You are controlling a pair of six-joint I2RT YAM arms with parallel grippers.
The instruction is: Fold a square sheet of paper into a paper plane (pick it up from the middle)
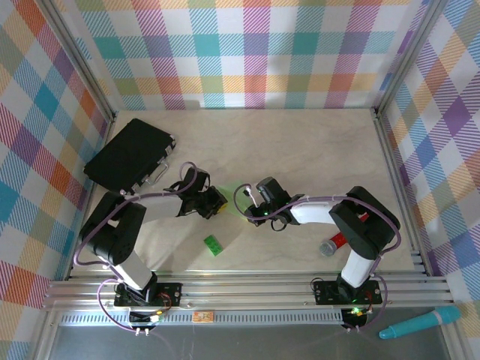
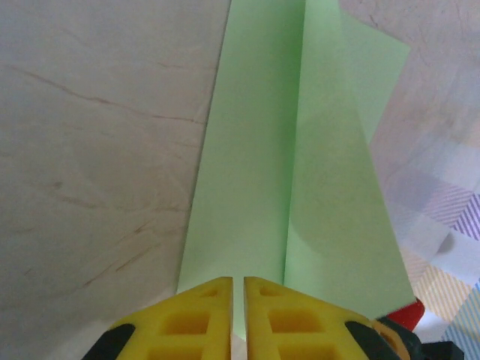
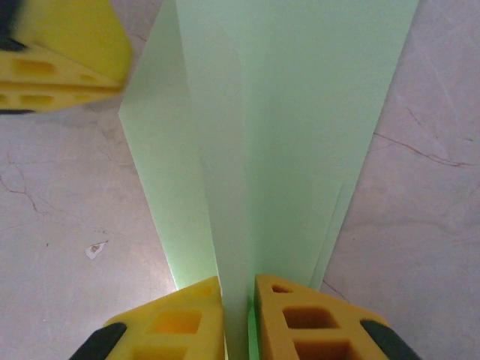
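Observation:
The pale-green paper (image 1: 232, 199) lies between both grippers at the table's middle, folded lengthwise into a narrow shape with a centre crease. In the left wrist view the paper (image 2: 292, 150) runs away from my left gripper (image 2: 238, 289), whose yellow fingers are nearly shut above its near end. My right gripper (image 3: 238, 291) is slightly open at the other end of the paper (image 3: 285, 112), with a raised fold between its fingers. The left gripper's yellow finger (image 3: 60, 60) shows at the top left there. From above, the left gripper (image 1: 217, 201) and right gripper (image 1: 248, 207) face each other closely.
A small bright-green toy brick (image 1: 214, 245) lies near the front, between the arms. A black case (image 1: 131, 155) sits at the back left. A red-capped cylinder (image 1: 332, 244) lies by the right arm. A teal pen (image 1: 420, 322) rests outside the table frame.

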